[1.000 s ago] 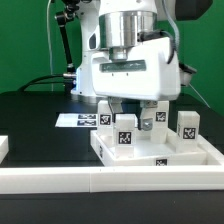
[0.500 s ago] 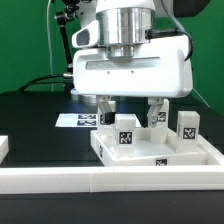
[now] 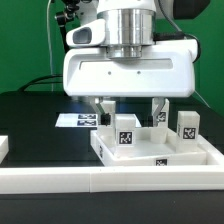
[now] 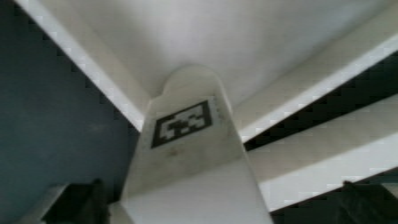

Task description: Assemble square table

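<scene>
The white square table top (image 3: pixel 125 160) lies at the front, with a tag on its near edge. Several small white tagged legs stand upright on it: one at the front (image 3: pixel 125 131), others behind (image 3: pixel 159 118) and at the exterior view's right (image 3: pixel 188 125). My gripper (image 3: pixel 130 110) hangs over the top, open, its fingers (image 3: pixel 103 105) wide apart on either side of the front leg and not touching it. In the wrist view that leg (image 4: pixel 189 150) rises between the dark fingers (image 4: pixel 75 203), with the gripper (image 4: pixel 222 208) open around it and the top (image 4: pixel 267 50) behind.
The marker board (image 3: pixel 75 120) lies on the black table behind the top. A long white rail (image 3: pixel 100 186) runs along the front edge. A small white piece (image 3: pixel 3 148) sits at the exterior view's left edge.
The fingers have stayed apart from the front leg, and the gripper has turned. The leg stays upright on the top.
</scene>
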You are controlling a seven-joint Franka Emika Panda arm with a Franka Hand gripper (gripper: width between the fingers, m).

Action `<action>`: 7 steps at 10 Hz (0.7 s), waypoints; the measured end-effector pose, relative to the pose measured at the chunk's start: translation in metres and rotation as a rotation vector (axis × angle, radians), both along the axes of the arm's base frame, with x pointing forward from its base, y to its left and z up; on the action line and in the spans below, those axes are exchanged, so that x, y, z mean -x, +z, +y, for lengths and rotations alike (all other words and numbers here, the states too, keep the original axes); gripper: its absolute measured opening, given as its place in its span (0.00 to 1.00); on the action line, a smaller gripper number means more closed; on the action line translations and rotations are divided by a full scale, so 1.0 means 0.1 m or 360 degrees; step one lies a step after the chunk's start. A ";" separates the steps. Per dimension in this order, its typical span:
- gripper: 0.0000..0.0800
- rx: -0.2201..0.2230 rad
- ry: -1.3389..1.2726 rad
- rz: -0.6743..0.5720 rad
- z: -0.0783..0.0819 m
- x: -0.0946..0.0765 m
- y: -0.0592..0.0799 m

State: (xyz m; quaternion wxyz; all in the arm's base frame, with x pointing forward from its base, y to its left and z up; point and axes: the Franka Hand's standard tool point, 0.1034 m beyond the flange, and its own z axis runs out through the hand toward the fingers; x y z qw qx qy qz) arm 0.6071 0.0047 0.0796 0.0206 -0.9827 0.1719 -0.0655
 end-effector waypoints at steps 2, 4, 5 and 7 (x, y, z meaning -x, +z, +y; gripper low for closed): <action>0.81 0.0042 0.0188 -0.0003 -0.01 0.00 0.00; 0.81 0.0058 0.0267 -0.0003 -0.02 0.00 0.00; 0.63 0.0057 0.0260 -0.0003 -0.02 0.00 0.00; 0.36 0.0057 0.0259 -0.0003 -0.02 0.00 0.00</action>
